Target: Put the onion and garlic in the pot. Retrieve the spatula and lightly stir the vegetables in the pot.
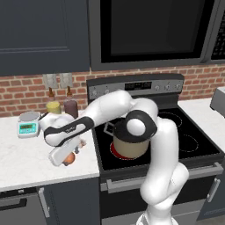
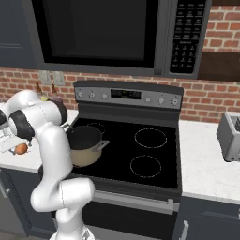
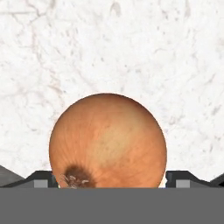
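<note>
Straddling the onion (image 3: 108, 140) on the white marble counter (image 3: 109, 48), gripper (image 3: 109, 178) is spread wide, one fingertip (image 3: 43, 178) per side, no visible contact. Pot (image 2: 84, 145) sits on stove's front-left burner, well apart.

In the left base view the arm (image 1: 70, 127) hides a small part of the onion (image 1: 69, 159) and part of the pot (image 1: 129, 147). In the hand view the bottom edge cuts the onion (image 3: 108, 142). The garlic (image 1: 81, 143) is too small to tell clearly.
</note>
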Controlling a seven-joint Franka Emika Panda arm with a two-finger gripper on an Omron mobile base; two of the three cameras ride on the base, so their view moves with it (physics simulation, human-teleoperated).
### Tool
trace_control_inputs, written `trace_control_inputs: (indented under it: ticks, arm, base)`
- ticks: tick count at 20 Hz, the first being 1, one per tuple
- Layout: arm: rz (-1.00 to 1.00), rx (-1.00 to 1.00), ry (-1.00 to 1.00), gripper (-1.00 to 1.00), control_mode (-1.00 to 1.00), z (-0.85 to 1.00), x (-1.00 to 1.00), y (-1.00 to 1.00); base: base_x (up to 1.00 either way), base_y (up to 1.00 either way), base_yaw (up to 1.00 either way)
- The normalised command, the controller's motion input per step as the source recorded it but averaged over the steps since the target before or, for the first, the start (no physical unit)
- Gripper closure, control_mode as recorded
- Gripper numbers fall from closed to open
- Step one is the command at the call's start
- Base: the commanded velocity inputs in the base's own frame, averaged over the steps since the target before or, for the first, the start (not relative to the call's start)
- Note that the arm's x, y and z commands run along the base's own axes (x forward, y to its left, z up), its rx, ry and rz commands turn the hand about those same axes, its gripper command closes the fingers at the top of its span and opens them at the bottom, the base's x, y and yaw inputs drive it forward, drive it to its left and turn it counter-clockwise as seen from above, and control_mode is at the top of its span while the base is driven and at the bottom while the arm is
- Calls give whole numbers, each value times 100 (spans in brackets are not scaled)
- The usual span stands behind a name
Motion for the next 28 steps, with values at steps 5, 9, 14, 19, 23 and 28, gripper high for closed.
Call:
trace_control_inputs:
  ticks: [5,9,14,19,23,28]
  arm:
    - [0,8,-3,100,-100,5,-6,-7]
    - [0,12,-16,100,-100,56,-37,-22]
    - [6,8,-27,100,-100,90,-75,-53]
    - [12,5,-28,100,-100,84,-62,-94]
    - [9,7,-17,100,-100,83,-18,-100]
    - [1,16,-1,100,-100,71,2,-100]
  base:
    - [0,0,0]
    - [0,0,0]
    - [0,0,0]
    - [0,0,0]
    - [0,0,0]
    - [0,0,0]
